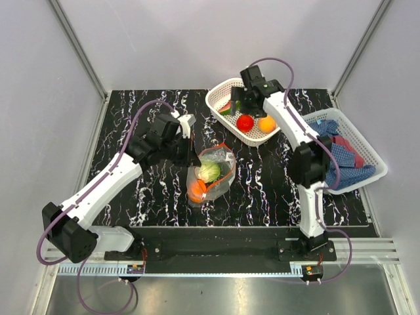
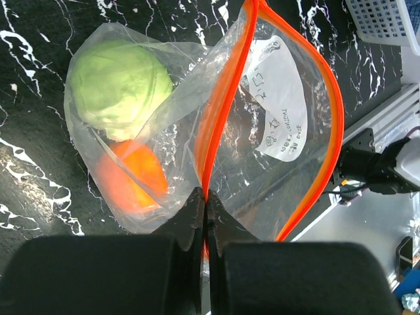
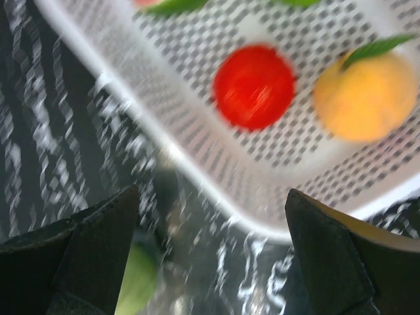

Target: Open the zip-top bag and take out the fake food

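The clear zip-top bag (image 1: pixel 211 172) lies mid-table with its orange-red zip strip (image 2: pixel 333 118) spread open. Inside it are a pale green cabbage ball (image 2: pixel 118 88) and an orange ball (image 2: pixel 131 176). My left gripper (image 2: pixel 207 197) is shut on one side of the zip strip at the bag's mouth; in the top view it (image 1: pixel 191 155) sits at the bag's left. My right gripper (image 3: pixel 211 216) is open and empty, hovering over the near rim of a white basket (image 3: pixel 184 157) that holds a red tomato (image 3: pixel 254 85), an orange fruit (image 3: pixel 364 95) and a watermelon slice (image 1: pixel 225 108).
A second white lattice basket (image 1: pixel 371 152) at the right edge holds blue and red cloths (image 1: pixel 341 154). The right wrist view is blurred. A green blur (image 3: pixel 138 282) shows below the right gripper's left finger. The table's near rail (image 1: pixel 216 246) runs along the front.
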Motion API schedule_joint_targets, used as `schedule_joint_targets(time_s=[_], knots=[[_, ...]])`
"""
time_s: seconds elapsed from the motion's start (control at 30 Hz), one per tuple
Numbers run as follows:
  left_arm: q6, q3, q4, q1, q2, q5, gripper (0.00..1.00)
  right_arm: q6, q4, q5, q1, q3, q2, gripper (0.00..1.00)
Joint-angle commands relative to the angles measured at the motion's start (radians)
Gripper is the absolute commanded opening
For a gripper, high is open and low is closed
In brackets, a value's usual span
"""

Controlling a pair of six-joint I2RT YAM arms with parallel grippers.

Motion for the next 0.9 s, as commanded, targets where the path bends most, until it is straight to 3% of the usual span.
schedule_joint_targets(time_s=[0.0, 0.2, 0.4, 0.53, 0.77, 0.87], knots=[[-0.034, 0.012, 0.032, -0.001, -0.031, -0.063, 0.0, 0.009, -0.002, -0.07, 0.143, -0.204, -0.317, 1.0], [-0.083, 0.038, 0.032, -0.001, -0.034, -0.1, 0.0, 0.044, 0.111, -0.17, 0.289, -0.563, -0.653, 1.0], [-0.125, 0.038, 0.04, -0.002, -0.044, -0.1, 0.0, 0.136, 0.148, -0.233, 0.38, -0.757, -0.842, 0.8], [-0.14, 0.045, 0.04, -0.001, -0.043, -0.088, 0.0, 0.134, 0.216, -0.309, 0.401, -0.824, -0.847, 0.68], [-0.172, 0.059, 0.04, -0.005, -0.034, -0.066, 0.0, 0.104, 0.265, -0.316, 0.449, -0.754, -0.72, 0.65], [-0.18, 0.065, 0.04, -0.007, -0.037, -0.074, 0.0, 0.133, 0.329, -0.296, 0.449, -0.815, -0.691, 0.56]])
